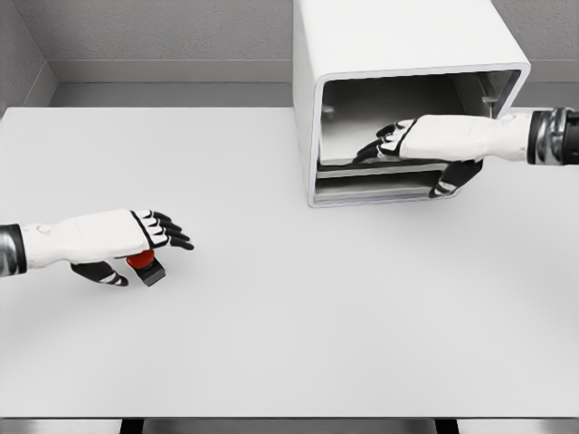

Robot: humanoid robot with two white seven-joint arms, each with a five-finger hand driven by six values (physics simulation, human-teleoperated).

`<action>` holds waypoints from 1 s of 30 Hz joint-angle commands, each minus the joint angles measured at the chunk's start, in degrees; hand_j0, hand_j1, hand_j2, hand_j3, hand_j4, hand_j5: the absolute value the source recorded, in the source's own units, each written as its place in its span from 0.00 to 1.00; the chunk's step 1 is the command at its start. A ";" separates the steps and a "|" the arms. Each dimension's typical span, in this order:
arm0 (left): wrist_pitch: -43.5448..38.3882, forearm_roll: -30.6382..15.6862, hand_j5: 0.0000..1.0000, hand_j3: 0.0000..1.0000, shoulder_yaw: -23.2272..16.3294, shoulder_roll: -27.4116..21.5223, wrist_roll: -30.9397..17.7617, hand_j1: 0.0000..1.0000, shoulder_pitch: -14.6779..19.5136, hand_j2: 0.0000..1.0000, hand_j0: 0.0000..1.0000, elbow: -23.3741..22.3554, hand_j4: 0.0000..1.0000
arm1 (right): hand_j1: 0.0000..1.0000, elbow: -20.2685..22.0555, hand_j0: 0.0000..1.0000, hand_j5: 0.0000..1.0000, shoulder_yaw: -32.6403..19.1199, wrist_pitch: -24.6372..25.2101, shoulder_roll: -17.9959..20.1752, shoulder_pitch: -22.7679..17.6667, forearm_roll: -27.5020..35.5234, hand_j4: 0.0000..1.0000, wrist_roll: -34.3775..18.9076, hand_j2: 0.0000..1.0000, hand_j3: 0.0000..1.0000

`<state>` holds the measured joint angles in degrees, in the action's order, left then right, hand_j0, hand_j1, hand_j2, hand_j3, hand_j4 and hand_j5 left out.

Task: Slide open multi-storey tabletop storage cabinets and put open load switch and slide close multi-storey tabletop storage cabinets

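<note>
On the near-left of the white surface [289, 344], left hand [104, 237] comes in from the left edge, palm down. Its fingers [170, 231] stretch out flat toward the right, thumb tucked below. Under the hand, a small red-and-black load switch [145, 265] lies on the surface, touching or just beneath the palm; fingers not wrapped around it, so no clear grip.

Farther back, right of centre: white storage cabinet [398, 54], its front open and facing the camera. Upper compartment shows a dark hollow interior; a shallow lower drawer [371, 187] sits below it.

Right hand [425, 145] enters from the right edge, reaching across the cabinet's front. Fingers loosely extended into the upper opening, thumb hanging down over the drawer's right end. Whether they grip anything: cannot tell.
</note>
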<state>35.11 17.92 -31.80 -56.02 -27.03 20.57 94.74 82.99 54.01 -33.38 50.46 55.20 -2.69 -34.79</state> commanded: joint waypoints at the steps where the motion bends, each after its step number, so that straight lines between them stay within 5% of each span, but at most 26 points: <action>1: -0.11 -0.25 0.84 0.84 -0.63 -0.06 0.05 0.84 0.00 0.84 0.84 -0.17 0.84 | 1.00 0.86 1.00 1.00 0.57 -1.62 1.13 0.00 0.76 1.00 -0.21 1.00 1.00; 10: -0.11 -0.87 0.50 0.50 -0.72 -0.49 0.13 0.50 -0.18 0.50 0.50 -0.08 0.50 | 1.00 2.44 1.00 1.00 0.13 -1.62 3.24 0.00 1.20 1.00 -0.21 1.00 1.00; 16: -0.11 -1.13 0.45 0.45 -0.63 -0.67 0.13 0.45 -0.26 0.45 0.45 0.10 0.45 | 1.00 4.72 1.00 1.00 0.04 -1.62 4.29 -0.09 1.28 1.00 -0.21 1.00 1.00; 22: -0.11 -3.50 0.45 0.45 0.16 -1.90 0.05 0.45 1.32 0.45 0.45 5.63 0.45 | 1.00 2.09 1.00 1.00 0.74 -1.62 3.33 -0.18 4.01 1.00 -0.21 1.00 1.00; 30: -0.11 -5.35 0.45 0.45 0.33 -2.78 -0.04 0.45 3.60 0.45 0.45 6.25 0.45 | 1.00 2.18 1.00 1.00 1.97 10.70 3.85 -0.09 6.47 1.00 -0.21 1.00 1.00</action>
<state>35.13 13.77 -31.53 -58.58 -27.04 24.70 100.81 85.21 55.93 -25.72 54.16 55.11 2.63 -35.02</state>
